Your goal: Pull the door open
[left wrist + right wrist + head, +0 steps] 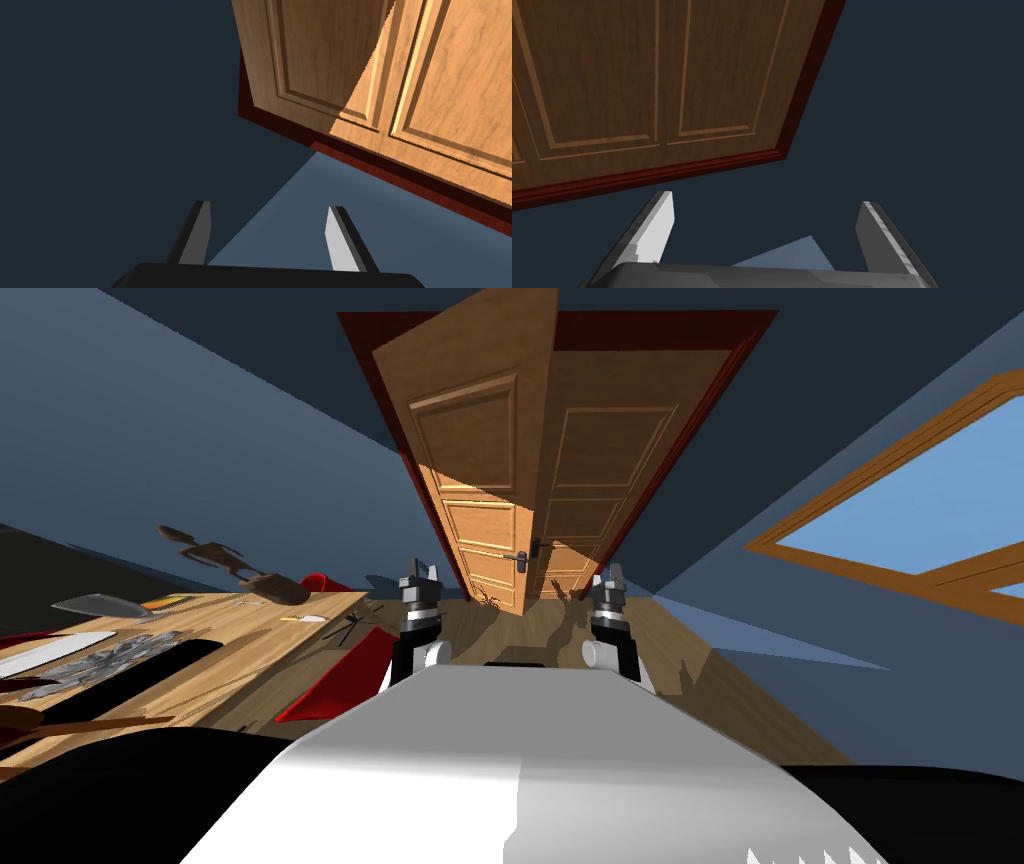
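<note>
The panelled wooden door (470,468) stands ajar dead ahead in its dark red frame (640,330), with a dark lever handle (517,558) at its free edge. The left gripper (421,572) and right gripper (608,577) hover short of it, fingers spread and empty.

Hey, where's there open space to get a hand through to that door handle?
Bare floor between the left hand and the right hand runs straight to the door handle on the half-open door; both hands are open, touching nothing. The table on the left is crowded with utensils.
</note>
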`<state>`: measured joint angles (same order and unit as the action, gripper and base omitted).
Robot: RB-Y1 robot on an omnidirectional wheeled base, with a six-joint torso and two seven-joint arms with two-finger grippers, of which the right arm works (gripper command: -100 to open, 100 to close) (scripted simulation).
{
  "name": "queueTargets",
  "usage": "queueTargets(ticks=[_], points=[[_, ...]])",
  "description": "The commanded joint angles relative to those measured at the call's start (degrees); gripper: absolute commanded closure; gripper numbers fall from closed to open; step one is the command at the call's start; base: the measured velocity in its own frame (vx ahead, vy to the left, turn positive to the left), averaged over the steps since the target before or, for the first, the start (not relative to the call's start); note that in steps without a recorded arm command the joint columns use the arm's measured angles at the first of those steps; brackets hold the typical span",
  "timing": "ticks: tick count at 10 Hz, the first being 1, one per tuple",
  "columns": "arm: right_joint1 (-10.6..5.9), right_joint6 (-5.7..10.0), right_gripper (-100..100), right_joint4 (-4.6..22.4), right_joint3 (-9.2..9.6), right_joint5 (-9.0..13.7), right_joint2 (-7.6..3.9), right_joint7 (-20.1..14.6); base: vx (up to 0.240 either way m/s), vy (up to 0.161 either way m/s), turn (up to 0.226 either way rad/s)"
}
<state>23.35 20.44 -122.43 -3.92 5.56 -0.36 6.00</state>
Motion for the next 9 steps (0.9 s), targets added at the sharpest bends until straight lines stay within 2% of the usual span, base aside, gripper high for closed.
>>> queueTargets(ticks=[1, 2, 4, 9], points=[[-0.72, -0.46, -100, 1.7, -0.52, 0.3, -0.97, -0.5, 0.183, -0.034, 0.050], [-1.09, -0.54, -100, 2.7, -0.64, 0.4, -1.31, -0.7, 0.130, -0.028, 0.033], [-2.65, -0.85, -100, 6.8, -1.19, 0.7, -2.69, -1.4, 0.150, -0.052, 0.084], [-4.83, -1.29, -100, 12.4, -1.91, 1.1, -4.35, -2.5, 0.108, -0.020, 0.050]])
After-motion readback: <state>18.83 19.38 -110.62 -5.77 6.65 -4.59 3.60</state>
